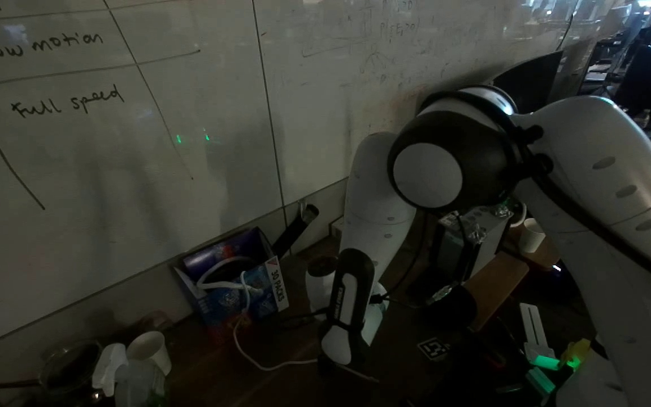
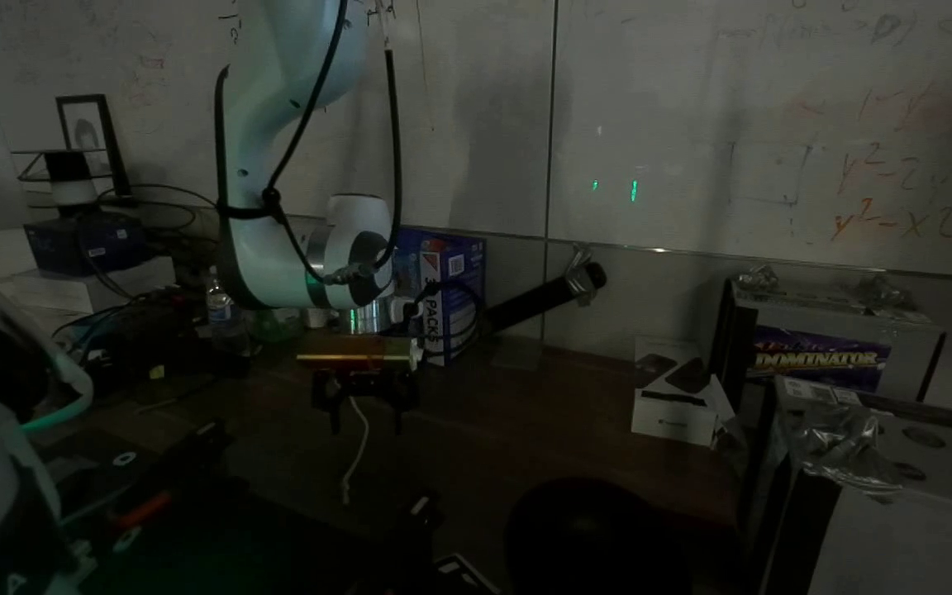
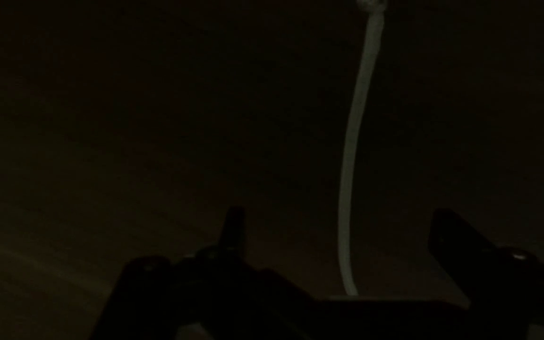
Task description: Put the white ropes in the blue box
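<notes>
White rope (image 3: pixel 352 137) is seen on the surface (image 1: pixel 207 379) below the gap of the jaws, which are spread wide, its long axis set across their closing line, with more loops already placed in the blue box (image 1: pixel 221 308)

Both exterior views toward whiteboard (image 1: pixel 212 113)

Light is dim, the wrist view nearly black, the whiteboard (image 1: pixel 218 107) softly shadowed.

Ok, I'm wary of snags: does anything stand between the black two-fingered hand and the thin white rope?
Nothing visible does: in the wrist view, the rope shows uncovered through the gap of the open hand.
</notes>
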`<act>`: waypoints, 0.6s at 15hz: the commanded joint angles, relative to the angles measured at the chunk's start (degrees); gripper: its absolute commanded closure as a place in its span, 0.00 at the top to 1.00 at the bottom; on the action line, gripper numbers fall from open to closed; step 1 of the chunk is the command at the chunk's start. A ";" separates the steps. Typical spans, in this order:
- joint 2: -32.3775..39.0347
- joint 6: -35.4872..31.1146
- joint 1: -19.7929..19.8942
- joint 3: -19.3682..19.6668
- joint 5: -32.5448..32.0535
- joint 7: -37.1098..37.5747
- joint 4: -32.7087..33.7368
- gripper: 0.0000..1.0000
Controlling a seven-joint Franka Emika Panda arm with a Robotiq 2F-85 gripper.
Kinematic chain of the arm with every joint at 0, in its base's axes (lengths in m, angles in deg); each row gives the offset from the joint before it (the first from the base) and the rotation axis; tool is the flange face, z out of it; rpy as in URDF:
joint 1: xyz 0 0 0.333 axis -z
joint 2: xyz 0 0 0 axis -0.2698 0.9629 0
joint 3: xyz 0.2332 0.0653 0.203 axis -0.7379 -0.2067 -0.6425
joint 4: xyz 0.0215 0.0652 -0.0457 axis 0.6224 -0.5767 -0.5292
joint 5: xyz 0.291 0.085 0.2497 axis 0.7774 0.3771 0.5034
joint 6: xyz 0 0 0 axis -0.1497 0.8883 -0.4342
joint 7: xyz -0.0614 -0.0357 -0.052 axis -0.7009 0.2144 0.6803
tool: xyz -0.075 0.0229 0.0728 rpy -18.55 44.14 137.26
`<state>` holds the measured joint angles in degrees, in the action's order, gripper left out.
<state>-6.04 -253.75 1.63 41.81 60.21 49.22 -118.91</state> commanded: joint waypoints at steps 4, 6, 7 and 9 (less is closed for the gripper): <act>2.47 -5.02 -2.25 1.14 -0.45 2.07 0.40 1.00; 2.87 -6.13 -2.44 1.20 -0.38 2.01 0.31 1.00; 3.05 -6.61 -2.48 1.22 -0.34 1.93 0.30 1.00; 3.42 -7.21 -2.59 1.29 -0.26 1.85 0.33 1.00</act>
<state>-3.44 -258.56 0.34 42.01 60.21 50.07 -118.88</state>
